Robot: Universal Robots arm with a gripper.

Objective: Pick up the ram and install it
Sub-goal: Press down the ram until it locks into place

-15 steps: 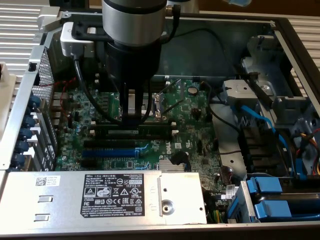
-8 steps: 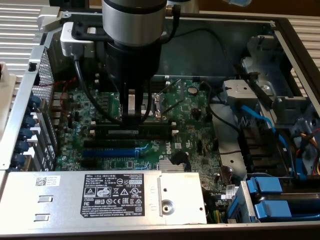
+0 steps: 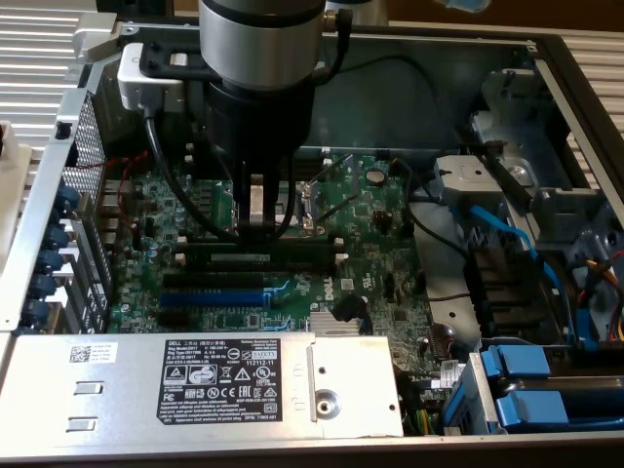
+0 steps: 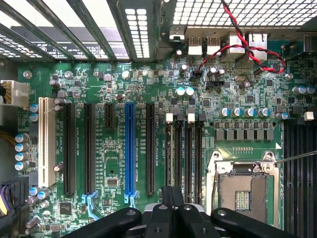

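The arm stands near-vertical over the motherboard [image 3: 322, 214], wrist pointing straight down, so the claw [image 3: 255, 226] meets the black memory slots [image 3: 258, 255] squarely; its fingers are clenched just above them, on nothing.

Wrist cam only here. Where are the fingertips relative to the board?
Observer: The gripper is straight down, its tips at the black memory slots beside the CPU socket.
Operator: Jaws?
Observer: Shut, fingers together. The ram is not between them.
Operator: Anything boxing in the arm?
Observer: A grey power supply with a black label lies along the near edge of the case, apart from the arm.
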